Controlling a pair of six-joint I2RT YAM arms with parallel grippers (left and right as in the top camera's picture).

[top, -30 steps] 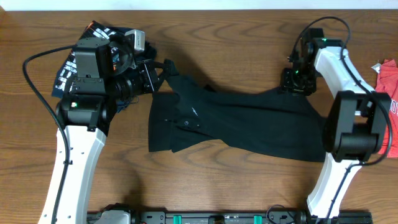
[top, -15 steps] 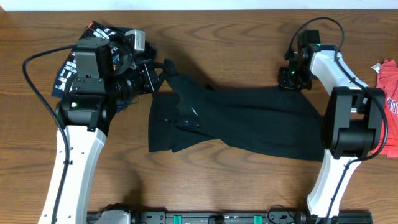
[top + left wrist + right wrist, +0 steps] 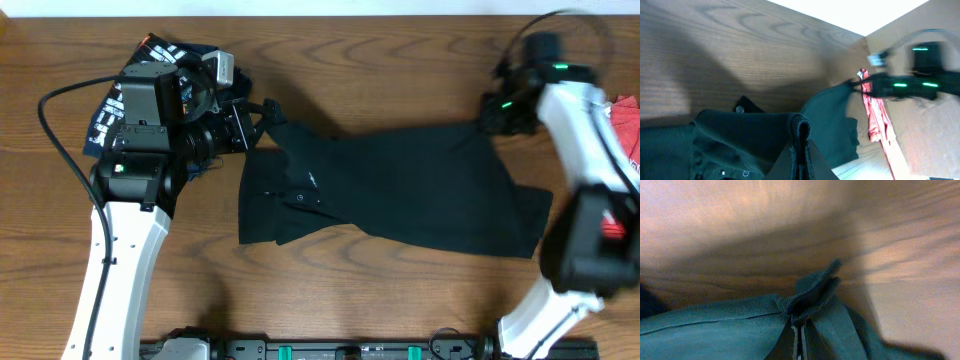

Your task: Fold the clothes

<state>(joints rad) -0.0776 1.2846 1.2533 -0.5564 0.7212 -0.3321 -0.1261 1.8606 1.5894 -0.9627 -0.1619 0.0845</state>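
Left gripper (image 3: 262, 110): pressed together on a bunched edge of the black T-shirt (image 3: 400, 195), at the shirt's left far corner. The left wrist view shows a rolled fold of cloth rising from between the closed fingers.

Right gripper (image 3: 497, 112): likewise pinching the shirt, at its right far corner. The right wrist view shows a small tuft of fabric caught between the fingertips, lifted well off the wood.

Black T-shirt: lies across the middle of the table (image 3: 350, 50), between the two arms. Its far edge is drawn out between the two grips. The left end is rumpled and doubled over, while the right end lies flatter.

Purpose of hold, as judged: opposite corners are taken so the cloth can be pulled taut and spread flat before any fold. No fold appears made yet.

Navy printed garment (image 3: 103, 112): heaped under and behind the left arm, well clear of the shirt's body.

Red garment (image 3: 628, 110): at the table's right edge, beside the right arm, apart from the shirt.

Markings: a small white round logo (image 3: 739, 108) shows on the black cloth in the left wrist view, with tiny white specks nearby. None is legible. The navy garment's white print is also too small to read.
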